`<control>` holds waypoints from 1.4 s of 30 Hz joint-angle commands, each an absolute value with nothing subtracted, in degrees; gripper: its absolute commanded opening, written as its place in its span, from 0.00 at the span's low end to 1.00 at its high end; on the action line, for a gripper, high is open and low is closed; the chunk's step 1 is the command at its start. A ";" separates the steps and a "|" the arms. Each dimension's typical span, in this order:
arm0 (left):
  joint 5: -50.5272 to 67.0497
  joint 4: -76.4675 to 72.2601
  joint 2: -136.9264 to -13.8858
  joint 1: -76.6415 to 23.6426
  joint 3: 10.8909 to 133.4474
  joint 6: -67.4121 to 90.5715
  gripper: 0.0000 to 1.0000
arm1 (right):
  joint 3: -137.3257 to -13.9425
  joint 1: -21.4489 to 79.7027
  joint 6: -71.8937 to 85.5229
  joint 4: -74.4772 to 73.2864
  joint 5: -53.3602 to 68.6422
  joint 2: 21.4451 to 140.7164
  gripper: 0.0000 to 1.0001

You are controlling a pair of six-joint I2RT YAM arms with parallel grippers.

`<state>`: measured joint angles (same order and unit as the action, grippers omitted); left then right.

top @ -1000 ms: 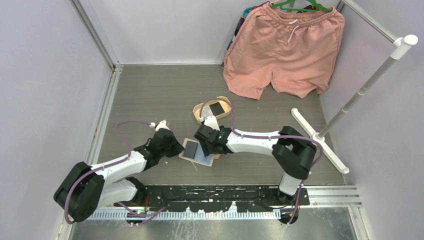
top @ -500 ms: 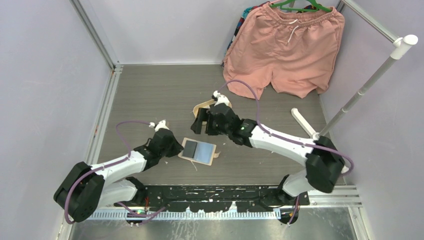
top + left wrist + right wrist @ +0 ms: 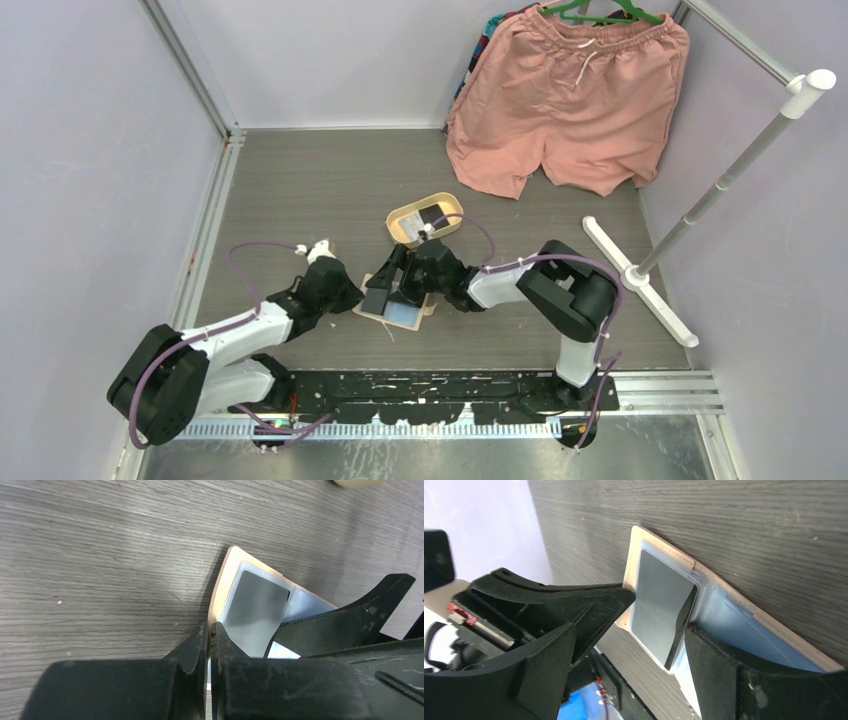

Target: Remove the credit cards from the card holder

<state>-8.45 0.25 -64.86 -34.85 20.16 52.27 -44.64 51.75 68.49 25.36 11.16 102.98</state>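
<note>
Close to the near edge of the grey wood-grain surface (image 3: 300,180), about midway along it, the tan card holder (image 3: 222,582) lies opened flat with its pale blue pockets (image 3: 744,625) facing up. The left claw (image 3: 209,630) comes at it from the left with its jaws pressed together, their tips right at the holder's left edge. A pale sliver shows between them, but whether that is the holder's rim being nipped cannot be told. The right claw (image 3: 661,614) reaches in from the right and is spread wide, low over the holder. One finger (image 3: 574,610) lies out past the holder's left end and the other over the blue lining. Between them sits a grey card (image 3: 659,587), lying in the clear pocket at the holder's left half, and the jaws do not close on it. Its corner nearest the right-hand finger looks dark and may be slightly raised. In the left wrist view one black finger (image 3: 345,625) of the right claw crosses over the holder's right part. Farther in, toward the middle of the surface, stands an oval cream-yellow tray (image 3: 396,225) with a dark card (image 3: 433,215) lying inside it, apart from the holder. At the right edge rests the white foot of a clothes rack (image 3: 640,280), its pole leaning up and to the right. At the far right corner a pair of pink shorts (image 3: 570,100) hangs from a green hanger (image 3: 600,12).
</note>
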 commanded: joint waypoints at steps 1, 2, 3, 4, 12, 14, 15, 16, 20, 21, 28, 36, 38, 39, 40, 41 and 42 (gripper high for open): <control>-10.71 2.77 -65.64 -34.72 20.00 51.94 0.00 | -42.91 52.03 74.48 35.69 14.84 108.37 0.85; -10.72 2.65 -65.95 -34.73 19.91 52.02 0.00 | -42.95 52.05 75.00 36.61 15.48 109.19 0.85; -10.79 2.53 -66.23 -34.76 19.80 52.18 0.00 | -42.86 52.03 75.38 37.14 15.80 109.80 0.85; -10.87 2.47 -66.44 -34.72 19.66 52.27 0.00 | -42.79 52.03 75.63 37.49 16.04 110.15 0.85; -11.51 2.10 -67.51 -34.71 18.72 52.81 0.00 | -42.83 52.09 73.18 27.97 13.98 107.40 0.84; -11.51 2.19 -67.48 -34.72 18.60 52.82 0.00 | -43.47 52.03 71.10 20.90 11.71 104.93 0.84; -11.59 2.20 -67.56 -34.71 18.57 52.82 0.00 | -43.96 52.03 70.10 17.35 10.51 103.93 0.85; -11.60 2.24 -67.77 -34.74 18.63 52.76 0.00 | -44.60 52.10 69.34 14.00 9.22 102.75 0.85; -11.91 2.50 -69.41 -34.77 18.98 52.56 0.00 | -47.40 52.54 67.39 3.87 3.88 101.62 0.85; -12.01 2.54 -69.84 -34.76 18.98 52.68 0.00 | -48.06 52.63 67.17 2.65 3.14 102.05 0.85; -13.51 4.41 -73.52 -34.80 19.16 53.79 0.00 | -49.25 52.80 68.30 4.11 2.69 105.33 0.85; -12.93 1.13 -75.81 -34.86 16.47 56.50 0.00 | -47.17 52.79 69.78 12.54 2.96 106.56 0.85; -12.83 0.62 -76.03 -34.91 15.78 57.06 0.00 | -46.73 52.79 70.23 14.45 3.30 106.52 0.85; -12.77 0.31 -76.08 -34.95 15.39 57.31 0.00 | -46.76 52.78 70.35 14.95 3.34 106.65 0.85; -12.75 0.27 -76.03 -34.99 15.16 57.57 0.00 | -46.76 52.82 70.51 15.35 3.41 106.81 0.85; -12.74 0.30 -76.04 -35.09 14.98 57.77 0.00 | -46.77 52.83 70.69 15.94 3.37 106.91 0.85; -12.74 0.32 -76.05 -35.08 14.83 57.93 0.00 | -46.59 52.82 70.91 16.68 3.27 107.02 0.86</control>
<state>-11.84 -9.67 -72.27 -34.52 19.00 57.84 -48.56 52.56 71.09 17.74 6.81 103.39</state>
